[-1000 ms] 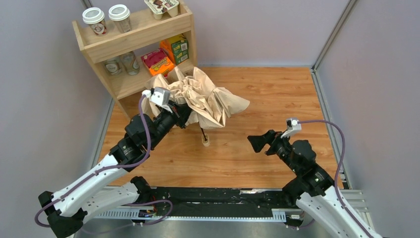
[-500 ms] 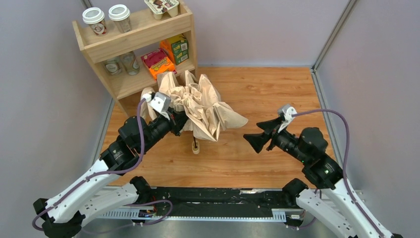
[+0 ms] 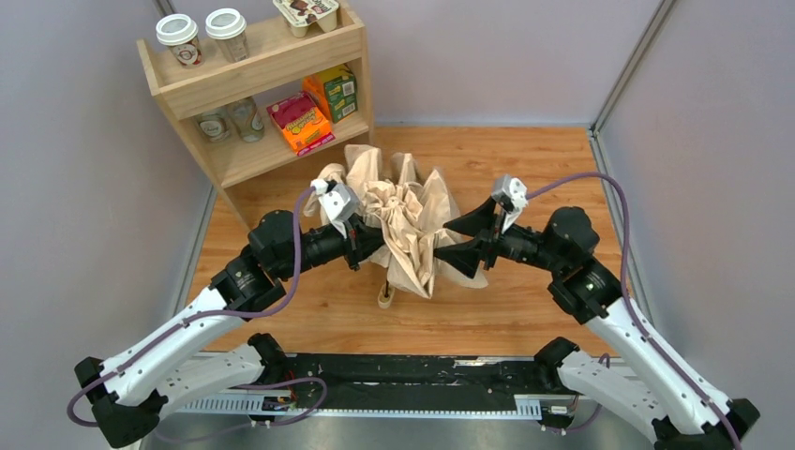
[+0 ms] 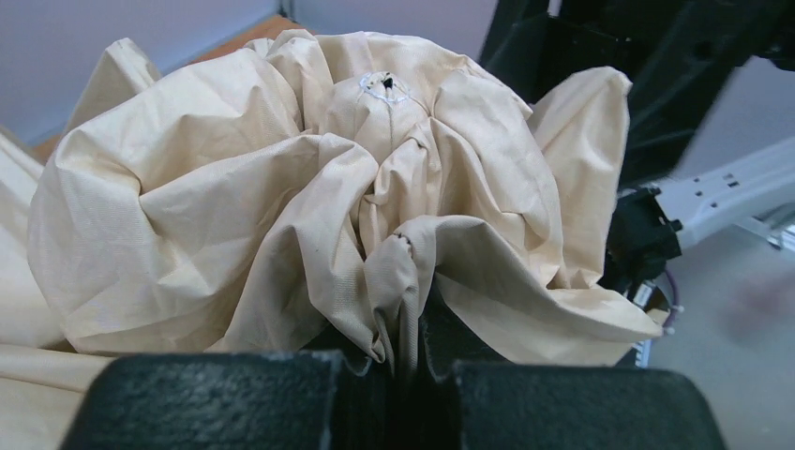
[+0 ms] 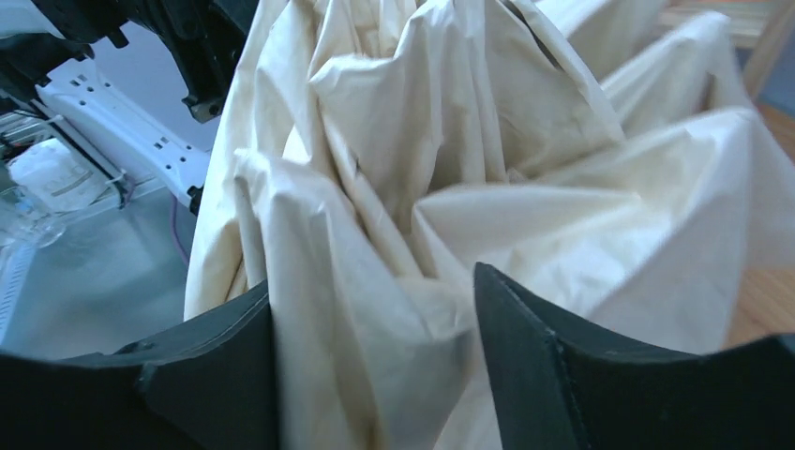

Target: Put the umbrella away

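The umbrella [image 3: 405,217] hangs crumpled above the middle of the wooden floor, a pale beige bundle. Its small wooden handle [image 3: 385,298] dangles below, near the floor. My left gripper [image 3: 368,246] comes in from the left and is shut on a fold of the canopy [image 4: 281,187]; the pinched fabric runs down between the jaws of that gripper [image 4: 412,349]. My right gripper [image 3: 444,238] reaches in from the right and stands open. Folds of the canopy [image 5: 422,187] fill the gap between the two black fingers of the right gripper [image 5: 375,305]. Most of the shaft is hidden by fabric.
A wooden shelf unit [image 3: 253,94] stands at the back left with paper cups [image 3: 178,39], glasses and colourful boxes [image 3: 300,117]. Grey walls close in both sides. A black rail [image 3: 394,370] runs along the near edge.
My left arm has carried the umbrella right, away from the shelf. My right arm has swung left and up to the canopy, and its jaws have narrowed around the fabric.
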Motion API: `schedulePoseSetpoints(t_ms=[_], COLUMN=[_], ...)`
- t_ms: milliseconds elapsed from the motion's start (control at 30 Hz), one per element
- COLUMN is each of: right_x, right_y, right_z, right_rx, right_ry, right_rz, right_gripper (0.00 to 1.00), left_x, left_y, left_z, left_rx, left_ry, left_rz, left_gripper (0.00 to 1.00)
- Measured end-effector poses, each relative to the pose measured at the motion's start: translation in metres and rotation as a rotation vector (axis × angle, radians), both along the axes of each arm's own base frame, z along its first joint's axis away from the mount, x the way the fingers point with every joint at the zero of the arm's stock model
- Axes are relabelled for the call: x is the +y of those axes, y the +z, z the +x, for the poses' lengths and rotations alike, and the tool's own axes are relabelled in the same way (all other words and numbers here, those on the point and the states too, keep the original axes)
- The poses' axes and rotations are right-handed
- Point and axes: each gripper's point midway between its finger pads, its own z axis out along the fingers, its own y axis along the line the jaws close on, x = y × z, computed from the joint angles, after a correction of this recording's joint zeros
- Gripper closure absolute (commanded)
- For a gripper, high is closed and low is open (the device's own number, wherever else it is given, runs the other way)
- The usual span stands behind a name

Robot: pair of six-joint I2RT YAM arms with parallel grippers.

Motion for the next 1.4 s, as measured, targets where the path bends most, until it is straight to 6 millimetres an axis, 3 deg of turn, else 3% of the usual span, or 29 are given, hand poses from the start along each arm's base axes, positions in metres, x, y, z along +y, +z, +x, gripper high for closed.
schedulePoseSetpoints(t_ms=[100, 167, 200, 433, 467, 567, 633, 733, 767, 900, 1067, 1233, 1400], right_x=[0.015, 0.022, 0.025, 0.041, 0.044, 0.048, 0.046, 0.04, 0.036, 0.017, -0.012, -0.034, -0.042], right_y=[-0.002, -0.003, -0.002, 0.013, 0.013, 0.009, 0.005, 0.001, 0.0, -0.01, -0.02, -0.003, 0.009], right_z=[0.004, 0.005, 0.004, -0.009, -0.01, -0.009, -0.002, 0.004, 0.005, 0.006, -0.007, -0.03, -0.044], right_rx=[0.015, 0.031, 0.036, -0.009, -0.012, -0.012, 0.0, 0.037, 0.053, 0.124, 0.178, 0.127, 0.082], right_ry=[0.066, 0.104, 0.117, 0.183, 0.189, 0.179, 0.125, 0.051, 0.028, -0.078, -0.153, -0.158, -0.129], right_rz=[-0.005, 0.005, 0.012, 0.068, 0.069, 0.056, 0.028, -0.019, -0.034, -0.109, -0.161, -0.104, -0.059], right_gripper=[0.8, 0.96, 1.0, 1.0, 0.98, 0.53, 0.35, 0.16, 0.01, 0.0, 0.0, 0.0, 0.0], left_x=[-0.013, -0.018, -0.02, -0.036, -0.037, -0.037, -0.038, -0.039, -0.039, -0.034, -0.027, -0.027, -0.029], left_y=[-0.002, -0.004, -0.005, 0.003, 0.002, -0.003, -0.005, -0.008, -0.009, -0.011, -0.002, -0.001, -0.004], left_z=[-0.009, -0.014, -0.016, -0.029, -0.03, -0.027, -0.028, -0.03, -0.031, -0.034, -0.033, -0.037, -0.044], left_rx=[0.006, 0.01, 0.013, 0.026, 0.036, 0.064, 0.076, 0.082, 0.082, 0.078, 0.051, 0.039, 0.053], left_ry=[-0.087, -0.132, -0.146, -0.261, -0.273, -0.274, -0.28, -0.29, -0.292, -0.274, -0.24, -0.259, -0.3], left_rz=[-0.008, -0.014, -0.015, -0.077, -0.081, -0.08, -0.078, -0.079, -0.079, -0.081, -0.103, -0.118, -0.124], left_gripper=[1.0, 1.0, 1.0, 1.0, 1.0, 1.0, 1.0, 1.0, 1.0, 1.0, 1.0, 1.0, 1.0])
